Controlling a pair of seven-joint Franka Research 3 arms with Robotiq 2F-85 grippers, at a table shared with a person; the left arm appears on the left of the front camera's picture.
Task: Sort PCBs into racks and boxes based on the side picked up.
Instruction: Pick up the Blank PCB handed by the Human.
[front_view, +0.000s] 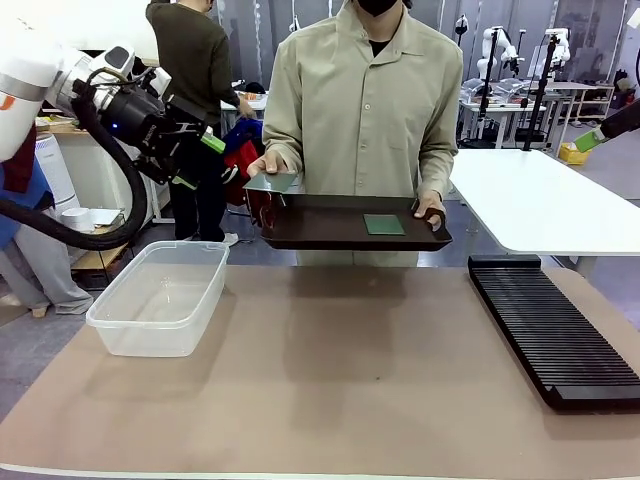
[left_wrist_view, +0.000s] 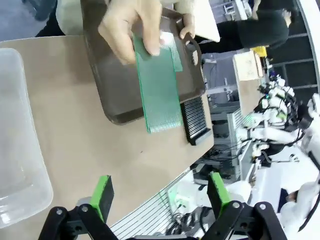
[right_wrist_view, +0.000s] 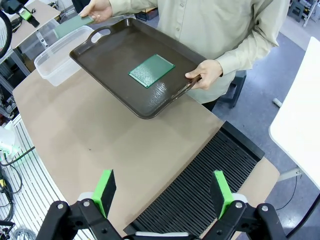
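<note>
- Offered PCB (front_view: 270, 182): thin green rectangular board, pinched at one end by the person's hand (front_view: 268, 162) and held out above the tray's corner on the robot's left. In the left wrist view its free end sticks out past the tray rim.
- Handling, judged: light, stiff, won't sag. The faces are slick and so thin that a loose pinch could let it pivot or slide. Faces probably scratch, so go moderate on squeeze.
- Where to hold, judged: across the two flat faces at the free end, well clear of the person's fingers.
- Second PCB (front_view: 384, 224): lies flat in the tray, toward the person's other hand. It sits flush, so it's harder to get a finger under.
- Tray (front_view: 330, 240): dark brown, held up by the person at the far edge of the bench (front_view: 330, 390).
- Left end effector (front_view: 198, 162): released, pads wide apart and empty, aimed at the offered board, near but apart.
- Right end effector (right_wrist_view: 162, 192): released, empty, above the rack.
- Box (front_view: 150, 335): clear, on the bench on the robot's left.
- Rack (front_view: 555, 325): black, slotted, on the right.
</note>
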